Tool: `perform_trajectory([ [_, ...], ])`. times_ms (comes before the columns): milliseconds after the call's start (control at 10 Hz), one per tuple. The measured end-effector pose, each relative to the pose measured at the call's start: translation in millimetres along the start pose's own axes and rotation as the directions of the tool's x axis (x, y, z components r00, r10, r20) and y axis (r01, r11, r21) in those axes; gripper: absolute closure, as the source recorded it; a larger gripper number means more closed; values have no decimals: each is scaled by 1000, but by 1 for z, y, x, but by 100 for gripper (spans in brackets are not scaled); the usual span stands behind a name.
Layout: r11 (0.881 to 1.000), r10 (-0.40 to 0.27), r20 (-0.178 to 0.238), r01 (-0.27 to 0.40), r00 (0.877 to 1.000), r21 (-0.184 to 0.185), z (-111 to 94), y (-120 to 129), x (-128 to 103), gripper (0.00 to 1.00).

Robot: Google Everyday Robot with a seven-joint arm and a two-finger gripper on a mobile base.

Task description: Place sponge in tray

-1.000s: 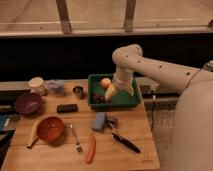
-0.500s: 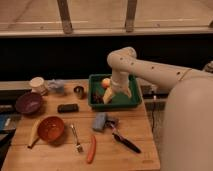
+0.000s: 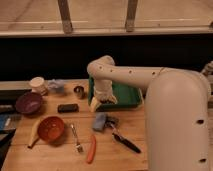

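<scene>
Our hand (image 3: 103,103), wide and empty, has swung from above the tray (image 3: 128,93) toward the sponge (image 3: 99,121), so we judge grasping comes next.

Pale claw (image 3: 102,103) over green tray (image 3: 126,93), blue-grey sponge (image 3: 99,121), orange bowl (image 3: 50,129).

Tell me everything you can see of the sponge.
The sponge is a small, soft-looking, pale blue-grey block lying on the wooden table, just in front of the green tray, not in it. A dark-handled tool lies close beside it. The gripper hangs at the tray's front edge, jaws open, not holding it.
</scene>
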State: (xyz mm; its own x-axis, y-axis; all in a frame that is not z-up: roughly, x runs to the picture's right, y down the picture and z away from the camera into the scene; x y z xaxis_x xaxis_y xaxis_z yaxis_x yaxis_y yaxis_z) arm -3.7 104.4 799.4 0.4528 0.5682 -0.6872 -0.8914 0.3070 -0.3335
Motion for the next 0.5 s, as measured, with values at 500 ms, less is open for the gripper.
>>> perform_trajectory([
  [500, 999, -39, -27, 38, 999, -35, 15, 13, -5, 20],
])
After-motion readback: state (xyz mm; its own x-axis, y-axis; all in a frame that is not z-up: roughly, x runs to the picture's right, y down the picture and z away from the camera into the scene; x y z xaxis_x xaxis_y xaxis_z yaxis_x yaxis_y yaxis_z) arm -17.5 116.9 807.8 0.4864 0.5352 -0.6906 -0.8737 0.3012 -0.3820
